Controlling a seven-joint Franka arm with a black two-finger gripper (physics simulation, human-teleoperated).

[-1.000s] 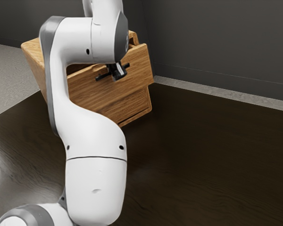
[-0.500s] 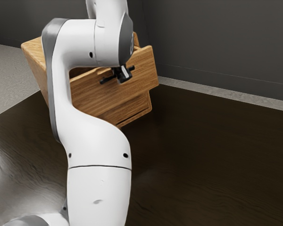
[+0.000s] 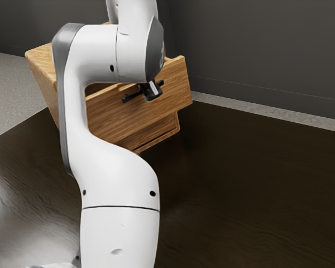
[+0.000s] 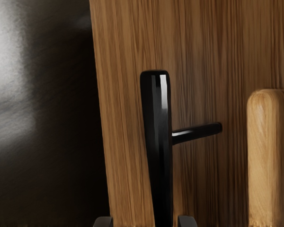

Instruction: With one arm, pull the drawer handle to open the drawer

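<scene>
Count on inspection: one wooden cabinet (image 3: 42, 64), one pulled-out drawer (image 3: 134, 114), one black bar handle (image 4: 156, 151), one robot arm (image 3: 100, 167), one dark counter (image 3: 251, 184).

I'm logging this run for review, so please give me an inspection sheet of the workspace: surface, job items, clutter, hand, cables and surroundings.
Surface: table, dark glossy wood grain.
Job's things: wooden cabinet at the table's far end. Its upper drawer stands partly out, ahead of the lower drawer front. A black bar handle is on the upper drawer's front.
Clutter: nothing seen.
Grippers: hand at the handle; grip cannot be told.
Cables: nothing seen.
Surroundings: dark wall, grey floor.
</scene>
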